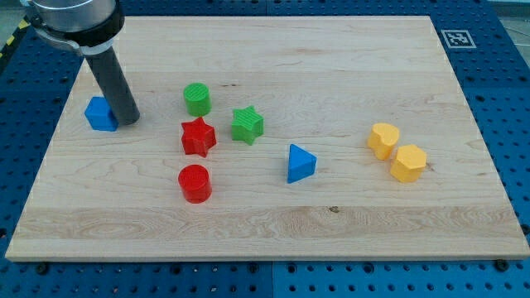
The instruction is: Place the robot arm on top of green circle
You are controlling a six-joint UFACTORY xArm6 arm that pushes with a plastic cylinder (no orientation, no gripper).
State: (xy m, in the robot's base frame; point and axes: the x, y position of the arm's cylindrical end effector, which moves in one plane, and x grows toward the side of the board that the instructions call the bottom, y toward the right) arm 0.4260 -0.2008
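The green circle (197, 98) stands upright on the wooden board (331, 66), in the board's left half toward the view's top. My tip (128, 122) rests on the board to the view's left of it and a little lower, apart from it with bare wood between; the rod (113, 81) rises from there toward the view's top left corner. There is no gripper to open or shut, only this plain rod end, and it holds nothing. The tip sits just beside the blue block (100, 114), at that block's right edge; whether they touch I cannot tell. Just below the green circle lies the red star (198, 136), and to the view's right of that the green star (247, 124), both near the circle but clear of it. Further down is the red circle (195, 183). The blue triangle (300, 163) lies near the middle of the board. Well apart, at the view's right, two yellow blocks (383, 140) (408, 162) lie close together.
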